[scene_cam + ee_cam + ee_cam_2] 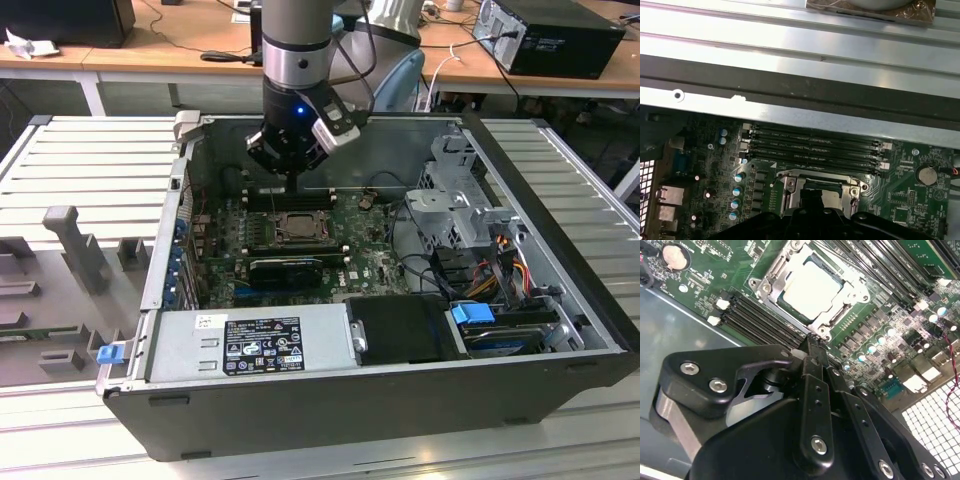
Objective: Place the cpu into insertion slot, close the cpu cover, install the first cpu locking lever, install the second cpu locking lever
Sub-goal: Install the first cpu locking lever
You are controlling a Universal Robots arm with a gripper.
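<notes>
Gripper (811,341) is down inside the open computer case (330,405) on the bench (85,160), fingers pinched together with nothing between them that I can see. Its tip sits at the edge of the insertion slot (298,228), on the side facing the black memory slots (757,320); I can't tell if it's touching.

The cpu (812,286) is in the slot, lying flat with its grey metal face up. The cpu cover (851,292) is down over it, so the chip shows through the cover's window.

I can't make out where the locking levers stand.

In the first wrist view the slot (790,186) lies just beside the four memory slots (815,145), with the gripper's dark body in front of it. A coin cell (677,256) sits on the green motherboard (372,262), well apart from the slot.
</notes>
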